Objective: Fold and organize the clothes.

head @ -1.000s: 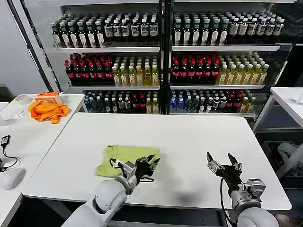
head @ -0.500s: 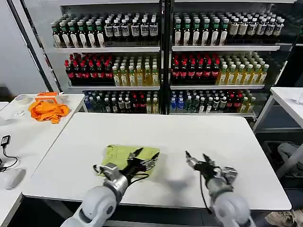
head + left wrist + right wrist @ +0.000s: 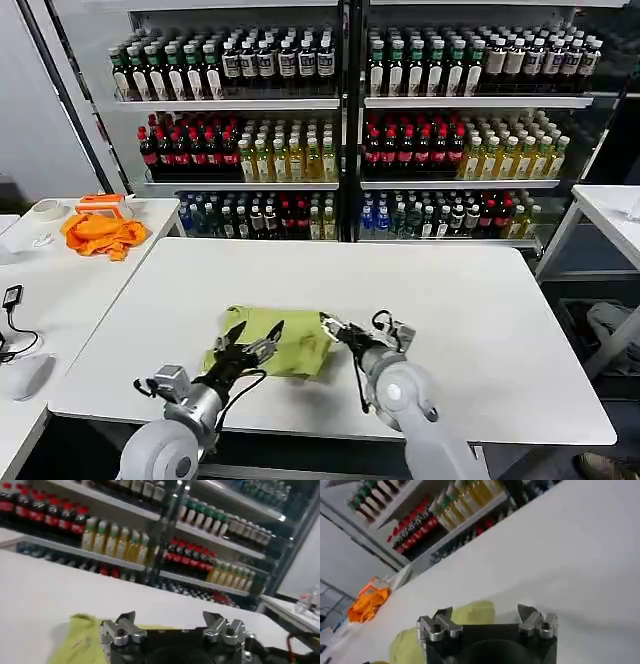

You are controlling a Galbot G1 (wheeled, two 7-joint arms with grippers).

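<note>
T-shirt [image 3: 270,341]: light yellow-green, lying folded into a small bundle on the near half of the white table [image 3: 480,330], sitting between the two grippers; its near-left edge is lying under the left jaws and its right edge is meeting the right jaws.
Left gripper [image 3: 250,341]: reaching in from the near-left corner, fingers standing apart, tips hovering over the shirt's near-left part; whether they are touching the cloth cannot be told. In the left wrist view the gripper [image 3: 175,625] is showing both fingers spread wide, with the T-shirt [image 3: 80,640] lying just ahead of and to one side of them.
Right gripper [image 3: 331,327]: coming in from the shirt's right side, tips sitting at the raised right edge of the cloth; jaws looking parted. In the right wrist view the gripper [image 3: 487,621] is holding its fingers well apart, with the T-shirt [image 3: 470,614] lying right in front of the gap, nothing clamped between them.
Orange cloth [image 3: 100,233]: lying crumpled on the side table [image 3: 60,290], far off beyond the left jaws, well apart from the shirt.
Bottle shelves [image 3: 350,120]: standing beyond the table, ahead of both jaws.
</note>
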